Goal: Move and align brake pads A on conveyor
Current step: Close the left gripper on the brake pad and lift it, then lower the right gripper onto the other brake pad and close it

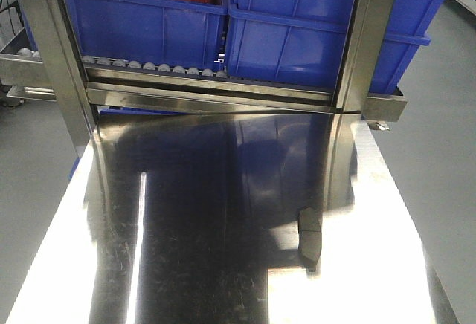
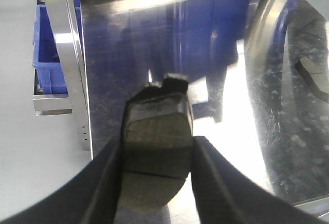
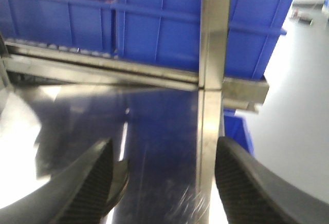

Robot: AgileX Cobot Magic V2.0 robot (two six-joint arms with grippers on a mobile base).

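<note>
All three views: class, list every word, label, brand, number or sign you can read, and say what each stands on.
None can be read in any view.
The blue bins, the steel table, the brake pad in the left claw and the second pad lying on the table show no legible marking.

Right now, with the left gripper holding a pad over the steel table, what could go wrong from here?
1. The left gripper holds a brake pad only by its side edges; it could twist or slip out in transit.
2. The open right gripper points towards the distant steel upright; too long a forward reach could strike it.
3. The second pad lies on the mirror-like table, where reflections could spoil a pick.
</note>
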